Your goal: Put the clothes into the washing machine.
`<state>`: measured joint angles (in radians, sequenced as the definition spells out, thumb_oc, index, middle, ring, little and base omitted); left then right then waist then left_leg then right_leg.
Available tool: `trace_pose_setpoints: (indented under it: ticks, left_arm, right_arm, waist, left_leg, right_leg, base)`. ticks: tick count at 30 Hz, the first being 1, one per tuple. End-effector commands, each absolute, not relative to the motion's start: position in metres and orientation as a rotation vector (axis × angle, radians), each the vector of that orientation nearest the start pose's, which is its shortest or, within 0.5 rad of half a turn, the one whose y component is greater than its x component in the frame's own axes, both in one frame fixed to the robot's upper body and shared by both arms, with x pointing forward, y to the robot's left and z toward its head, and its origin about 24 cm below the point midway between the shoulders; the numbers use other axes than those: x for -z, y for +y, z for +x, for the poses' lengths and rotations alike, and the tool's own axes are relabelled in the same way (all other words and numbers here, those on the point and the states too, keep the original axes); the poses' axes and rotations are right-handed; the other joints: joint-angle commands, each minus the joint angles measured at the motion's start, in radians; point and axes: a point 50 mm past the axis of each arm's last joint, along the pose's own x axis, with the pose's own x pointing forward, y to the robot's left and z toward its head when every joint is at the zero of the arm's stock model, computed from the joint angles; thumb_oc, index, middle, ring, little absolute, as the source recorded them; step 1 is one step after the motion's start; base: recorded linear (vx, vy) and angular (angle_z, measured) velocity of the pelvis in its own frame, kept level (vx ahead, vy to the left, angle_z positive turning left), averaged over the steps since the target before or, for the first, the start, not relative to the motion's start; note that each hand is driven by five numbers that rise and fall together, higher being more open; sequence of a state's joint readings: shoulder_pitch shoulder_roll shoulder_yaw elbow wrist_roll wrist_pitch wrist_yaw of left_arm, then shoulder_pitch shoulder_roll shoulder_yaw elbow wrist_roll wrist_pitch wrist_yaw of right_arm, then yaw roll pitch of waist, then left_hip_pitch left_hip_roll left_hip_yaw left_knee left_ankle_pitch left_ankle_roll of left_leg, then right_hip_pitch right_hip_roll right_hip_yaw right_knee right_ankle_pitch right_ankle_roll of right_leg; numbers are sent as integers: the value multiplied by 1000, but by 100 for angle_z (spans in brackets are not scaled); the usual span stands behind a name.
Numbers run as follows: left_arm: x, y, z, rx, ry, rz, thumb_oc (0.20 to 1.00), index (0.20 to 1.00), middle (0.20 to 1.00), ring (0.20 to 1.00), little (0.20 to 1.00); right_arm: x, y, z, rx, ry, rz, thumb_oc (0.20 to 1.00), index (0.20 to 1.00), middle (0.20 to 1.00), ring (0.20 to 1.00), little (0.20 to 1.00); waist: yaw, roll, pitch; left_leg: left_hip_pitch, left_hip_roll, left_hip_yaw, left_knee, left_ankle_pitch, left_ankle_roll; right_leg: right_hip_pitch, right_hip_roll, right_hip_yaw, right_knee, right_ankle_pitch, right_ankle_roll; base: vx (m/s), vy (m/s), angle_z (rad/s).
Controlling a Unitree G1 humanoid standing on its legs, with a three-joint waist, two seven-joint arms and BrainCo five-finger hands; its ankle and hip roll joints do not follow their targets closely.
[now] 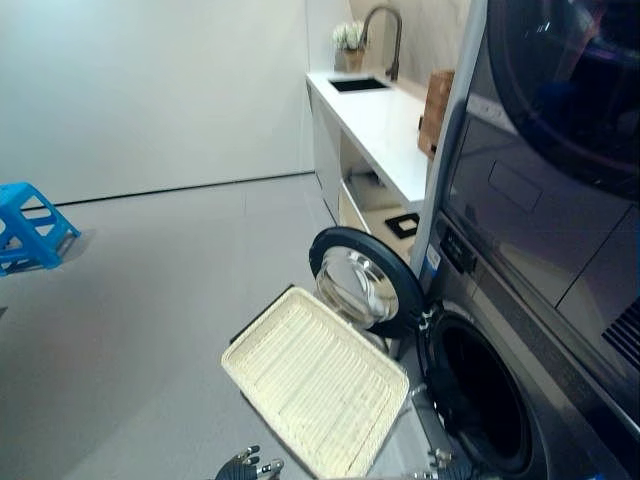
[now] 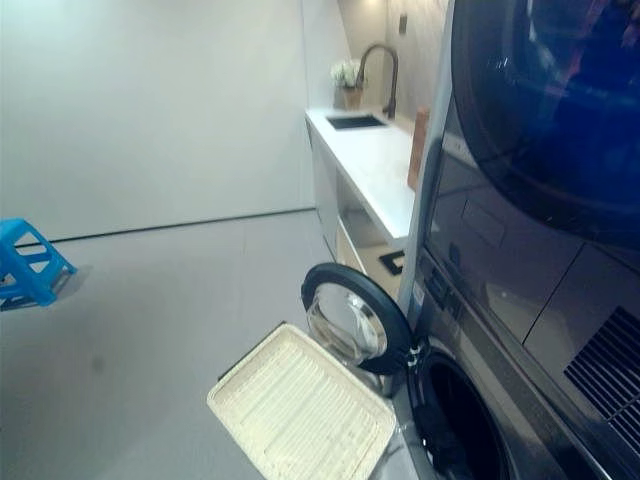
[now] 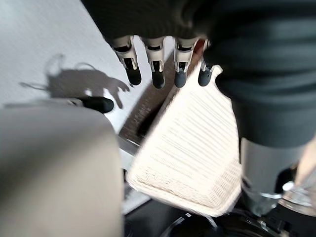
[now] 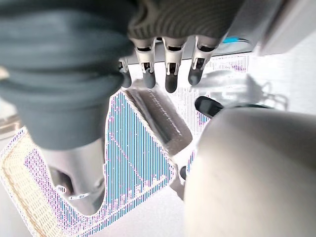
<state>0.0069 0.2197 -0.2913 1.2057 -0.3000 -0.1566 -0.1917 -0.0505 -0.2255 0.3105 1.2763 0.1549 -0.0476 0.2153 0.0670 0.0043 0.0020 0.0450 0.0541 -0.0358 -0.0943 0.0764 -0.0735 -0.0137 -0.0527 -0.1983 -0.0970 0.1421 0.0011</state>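
A: Left eye view: where's the basket [image 1: 315, 385]?
B: Beside the washer [image 1: 500, 400], just in front of its open port, tilted. It's a cream woven tray with nothing in it. No clothes can be seen in the basket or in the dark drum.
A: And the door [image 1: 362, 282]?
B: Swung open, just behind the basket, hinged at the washer's left edge. A left hand [image 1: 248, 466] peeks in below the basket, dark tips spread.
A: Further off?
B: A white counter [image 1: 385, 130] with sink and tap runs back from the washer; a blue stool [image 1: 30, 228] stands well apart, across the floor.
A: Right eye view?
B: Same layout: basket before the port, door open behind it.
A: Left wrist view?
B: The left hand's fingers [image 3: 158, 79] hang straight and apart, holding nothing, above the basket.
A: Right wrist view?
B: The right hand [image 4: 168, 74] likewise: fingers straight, slightly apart, grasping nothing, with the basket under it.
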Motion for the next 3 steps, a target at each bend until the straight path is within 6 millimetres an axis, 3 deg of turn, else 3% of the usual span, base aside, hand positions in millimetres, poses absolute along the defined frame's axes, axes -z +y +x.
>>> trace_pose_setpoints:
  ticks: [1, 3]
  left_arm:
    - [162, 187, 108, 145, 1097, -53, 1000, 1000, 1000, 1000, 1000]
    - [165, 190, 98, 166, 1164, -8, 1000, 1000, 1000, 1000, 1000]
  right_arm:
    - [159, -201, 122, -261, 1189, -160, 1000, 1000, 1000, 1000, 1000]
    - [162, -196, 114, -272, 1220, -125, 1000, 1000, 1000, 1000, 1000]
  waist:
    - [4, -15, 43]
    - [-3, -24, 29]
  left_leg:
    - [19, -83, 6, 7, -52, 54]
    - [36, -82, 20, 8, -61, 59]
  right_leg:
    - [107, -5, -6, 27, -106, 59]
    - [118, -4, 5, 23, -106, 58]
  base:
    - [26, -13, 4]
    - [66, -33, 3]
